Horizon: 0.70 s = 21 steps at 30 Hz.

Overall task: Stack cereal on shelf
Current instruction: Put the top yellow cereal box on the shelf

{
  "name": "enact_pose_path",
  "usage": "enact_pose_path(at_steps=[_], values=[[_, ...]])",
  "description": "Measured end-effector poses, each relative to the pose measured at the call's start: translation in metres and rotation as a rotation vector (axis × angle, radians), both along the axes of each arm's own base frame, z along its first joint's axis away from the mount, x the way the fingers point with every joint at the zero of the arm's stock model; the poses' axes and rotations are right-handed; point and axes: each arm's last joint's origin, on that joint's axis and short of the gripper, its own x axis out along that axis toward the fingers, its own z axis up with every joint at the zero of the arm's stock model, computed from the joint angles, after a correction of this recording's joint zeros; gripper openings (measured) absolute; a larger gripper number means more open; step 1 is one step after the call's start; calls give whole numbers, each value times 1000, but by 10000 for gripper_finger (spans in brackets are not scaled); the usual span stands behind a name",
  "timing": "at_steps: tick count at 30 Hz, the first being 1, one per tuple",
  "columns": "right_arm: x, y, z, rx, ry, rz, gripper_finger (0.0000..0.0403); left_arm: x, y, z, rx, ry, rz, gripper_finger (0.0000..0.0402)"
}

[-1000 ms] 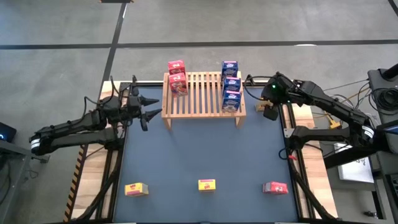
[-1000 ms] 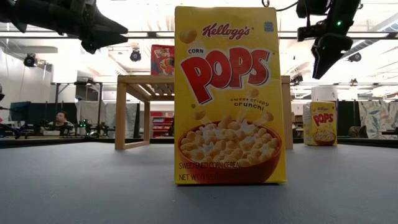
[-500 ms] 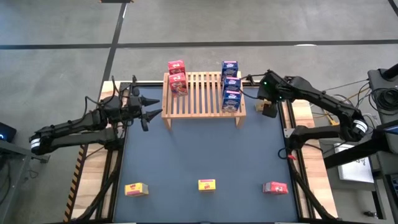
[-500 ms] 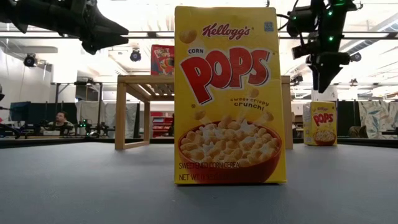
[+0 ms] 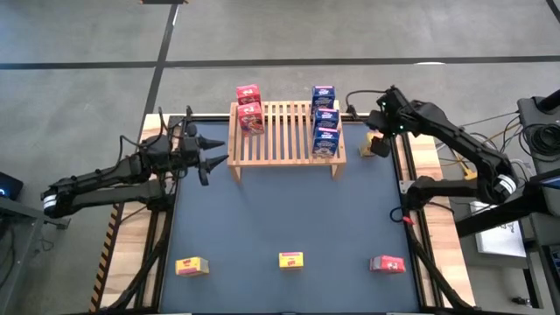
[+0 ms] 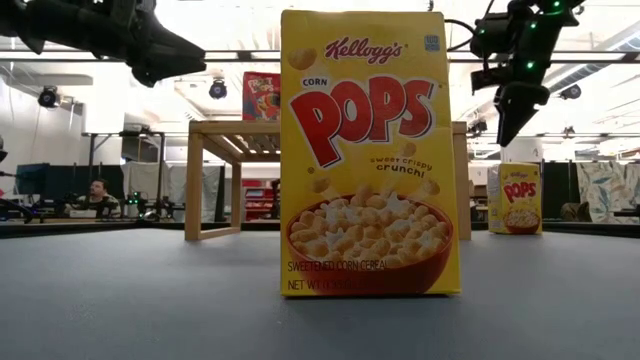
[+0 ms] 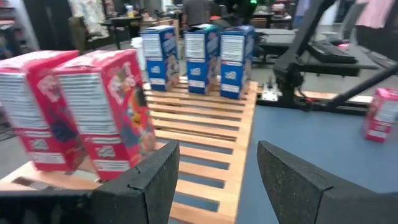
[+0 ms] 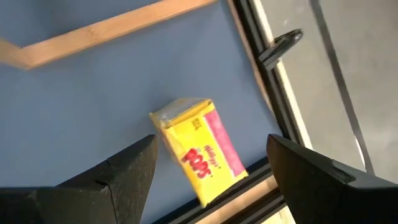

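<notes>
Shelf [image 5: 287,133]: far middle of the desk [image 5: 280,219].
Red boxes [image 5: 248,109]: two, shelf's left end.
Blue boxes [image 5: 325,122]: three, right end.
Near edge: yellow box [image 5: 191,266], yellow box [image 5: 291,259], red box [image 5: 387,263].
Right tool [image 5: 378,122]: released, empty, above a yellow box [image 8: 199,149] beside the shelf.
Left tool [image 5: 213,150]: released, empty, left of the shelf.
</notes>
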Motion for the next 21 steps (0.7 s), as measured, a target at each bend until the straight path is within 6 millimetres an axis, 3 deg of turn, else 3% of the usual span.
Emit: enact_pose_path(at_steps=[15,21], values=[[-13,-6,-2,-27,-105,-82,293,-5,-3,23,-7,11,-38,200],[-13,-7,-10,-4,-86,-89,293,-6,-3,22,-1,18,-39,200]])
